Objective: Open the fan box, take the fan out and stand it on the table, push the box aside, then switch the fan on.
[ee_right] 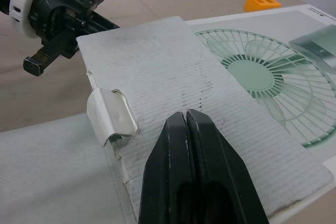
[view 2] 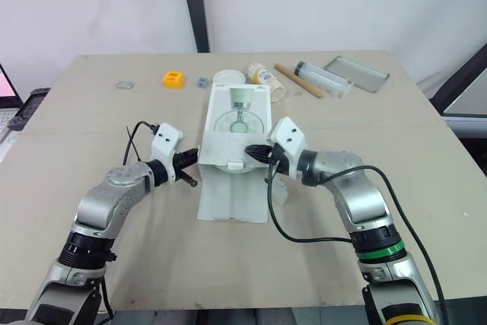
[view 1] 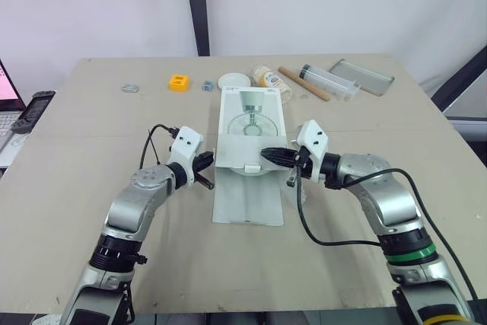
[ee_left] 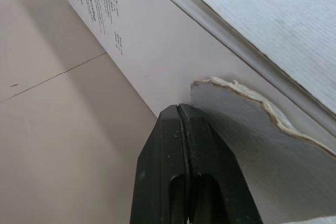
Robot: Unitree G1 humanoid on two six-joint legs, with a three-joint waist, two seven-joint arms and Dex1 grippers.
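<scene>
The white fan box (view 1: 251, 123) lies flat at the table's middle, a green fan drawing (ee_right: 262, 72) on its top. Its long lid flap (view 1: 247, 199) is folded out towards me and rests on the table. An inner flap (ee_right: 173, 61) with a small white tab (ee_right: 113, 116) covers the box's near end. My left gripper (view 1: 209, 160) is shut, its tips (ee_left: 181, 109) against a torn side flap (ee_left: 247, 124) at the box's near left corner. My right gripper (view 1: 266, 155) is shut too, its tips (ee_right: 186, 115) low over the inner flap, nothing visibly between them.
Along the far edge lie an orange block (view 1: 178, 82), a white round lid (view 1: 234, 81), a jar (view 1: 272, 80), a wooden stick (view 1: 303, 83), a clear tube (view 1: 329, 81) and a metal tray (view 1: 361, 76). A black controller (view 1: 34, 108) sits at the left edge.
</scene>
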